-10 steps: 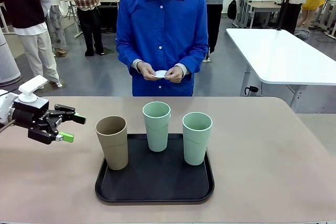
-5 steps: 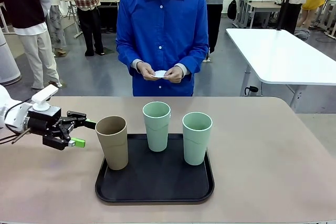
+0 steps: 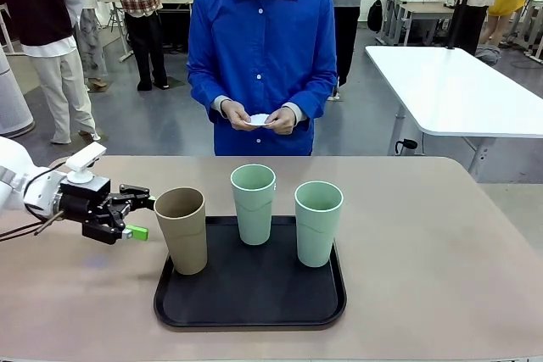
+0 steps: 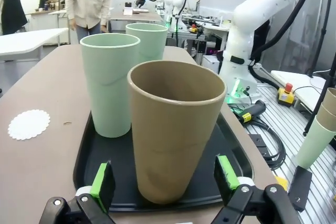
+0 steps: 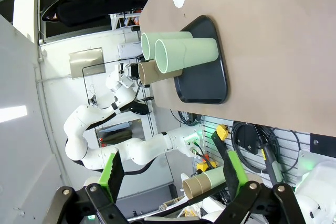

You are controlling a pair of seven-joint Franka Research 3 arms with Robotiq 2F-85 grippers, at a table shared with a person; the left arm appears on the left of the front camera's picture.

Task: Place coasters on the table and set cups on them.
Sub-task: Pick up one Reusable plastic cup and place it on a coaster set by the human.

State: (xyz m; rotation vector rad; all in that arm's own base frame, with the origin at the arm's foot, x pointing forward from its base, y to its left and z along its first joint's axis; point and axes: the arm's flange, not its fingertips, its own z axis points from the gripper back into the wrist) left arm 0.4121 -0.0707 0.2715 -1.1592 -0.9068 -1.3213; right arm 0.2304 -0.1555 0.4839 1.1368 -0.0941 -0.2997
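- The table (image 3: 441, 235) bears a black tray (image 3: 254, 315) with three upright cups; one coaster (image 4: 29, 124) lies toward its far side.
- The tan cup (image 3: 181, 231), at the tray's left edge, stands just right of the left gripper (image 3: 142, 218).
- Its fingers are spread apart and empty, and point straight at that cup.

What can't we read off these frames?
Number of coasters in the person's hands: front view, fingers cover them, too small.
Lower half of the far mint cup: left wrist view, the tan cup hides it.
Body of the right tool: right wrist view, cut off by the bottom edge.
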